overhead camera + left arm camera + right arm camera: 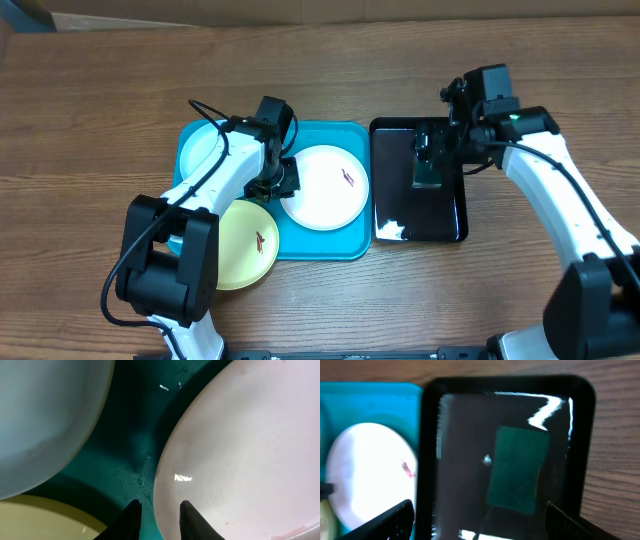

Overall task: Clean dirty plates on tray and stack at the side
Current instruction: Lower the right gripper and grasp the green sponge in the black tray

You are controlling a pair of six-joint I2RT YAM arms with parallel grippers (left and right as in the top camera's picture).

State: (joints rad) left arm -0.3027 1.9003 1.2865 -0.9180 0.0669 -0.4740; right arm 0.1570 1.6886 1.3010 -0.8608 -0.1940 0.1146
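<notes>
– Left end effector [279,185], seen from above: where is it?
– At the left rim of the white plate [325,195], which lies in the right half of the tray [350,243], mid-surface [100,90] toward the near edge. The blue plate [200,150] fills the tray's far-left part, and the yellow plate [245,258] overhangs its near rim. A brown smear [349,178] marks the white plate; another marks the yellow.
– Open or closed?
– The left wrist view shows its fingers [131,517] parted, one on either side of the white plate's rim, with nothing clamped. I judge the step to be pinning that plate for wiping. It should close squarely on the rim and keep the plate flat.
– And the right wrist view?
– Right end effector [480,506] is spread wide and empty above the sponge [514,471] in the black tray [582,460], near that tray's middle. It should drop straight and take the sponge by its long sides.
– Anything unclear?
– The left arm covers part of the blue plate from above, so a smear there can't be ruled out. Whether the fingertips touch the tray is unreadable.
</notes>
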